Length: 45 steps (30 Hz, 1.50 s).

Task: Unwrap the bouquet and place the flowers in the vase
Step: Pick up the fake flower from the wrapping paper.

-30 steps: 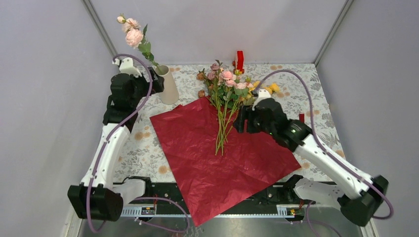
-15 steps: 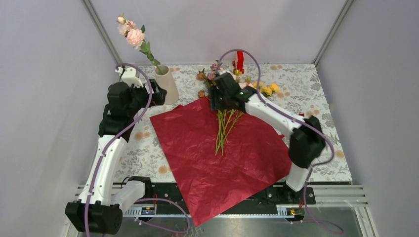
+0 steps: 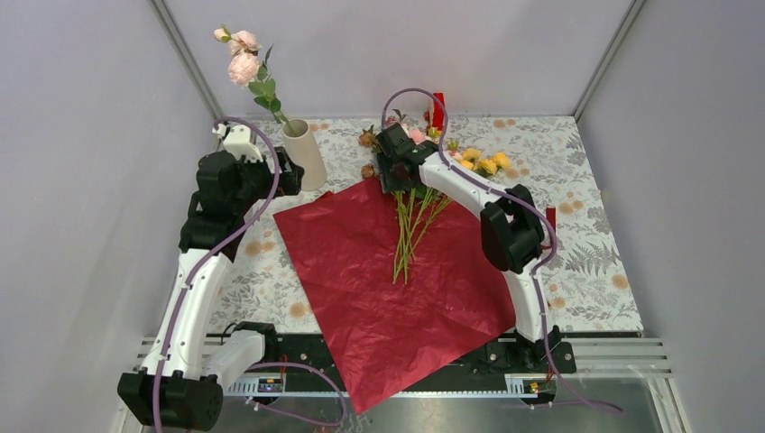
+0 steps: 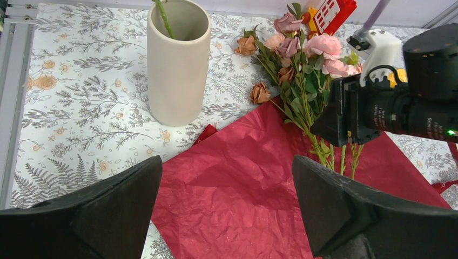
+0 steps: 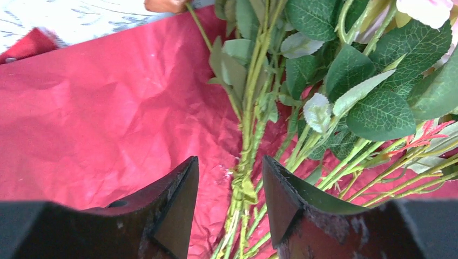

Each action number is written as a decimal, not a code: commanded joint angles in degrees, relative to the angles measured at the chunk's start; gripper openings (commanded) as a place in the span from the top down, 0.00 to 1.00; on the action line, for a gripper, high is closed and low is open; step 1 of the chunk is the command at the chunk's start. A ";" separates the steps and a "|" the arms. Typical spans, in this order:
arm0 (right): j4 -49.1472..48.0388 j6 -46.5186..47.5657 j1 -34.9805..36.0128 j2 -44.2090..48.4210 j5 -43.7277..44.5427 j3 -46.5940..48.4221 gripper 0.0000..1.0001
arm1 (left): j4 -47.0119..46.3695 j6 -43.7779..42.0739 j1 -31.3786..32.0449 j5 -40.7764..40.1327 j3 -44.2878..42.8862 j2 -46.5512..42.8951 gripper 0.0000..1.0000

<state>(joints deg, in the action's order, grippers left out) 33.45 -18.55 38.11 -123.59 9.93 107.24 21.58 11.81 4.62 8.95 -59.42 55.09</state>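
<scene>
Red paper [image 3: 388,289] under my right gripper [image 5: 229,175], swung in from lower right, now half-open astride the flowers [image 3: 406,236] at upper centre; left gripper [image 4: 226,168] stays wide, empty, beside upper-left vase [image 3: 307,161]; floral tablecloth [image 3: 586,180], grey walls [image 3: 379,54]

The top camera looks down over the whole floral-clothed table [image 3: 586,162]; the right wrist camera closely faces the crinkled dark red wrapping paper [image 3: 388,289], the left one from farther off.

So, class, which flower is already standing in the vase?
The pale pink flower far left, stem in the cream vase; the other flowers lie bunched, stems on the red paper.
</scene>
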 commanded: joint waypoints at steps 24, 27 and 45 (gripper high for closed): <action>2.51 3.53 -1.36 -7.18 1.84 5.71 0.84 | 0.12 -1.97 0.47 -2.30 -1.05 -1.56 0.01; 2.53 3.37 -1.28 -7.89 1.51 6.29 0.81 | 0.13 -1.97 0.47 -2.42 -0.96 -1.65 0.01; 2.85 3.29 -1.31 -6.11 1.25 7.78 1.00 | 0.10 -2.06 0.47 -2.50 -0.84 -1.93 0.01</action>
<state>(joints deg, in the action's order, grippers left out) 36.56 -15.62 36.95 -133.47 10.57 113.58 23.57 10.48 4.93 7.22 -59.42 54.35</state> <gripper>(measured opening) 0.026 0.989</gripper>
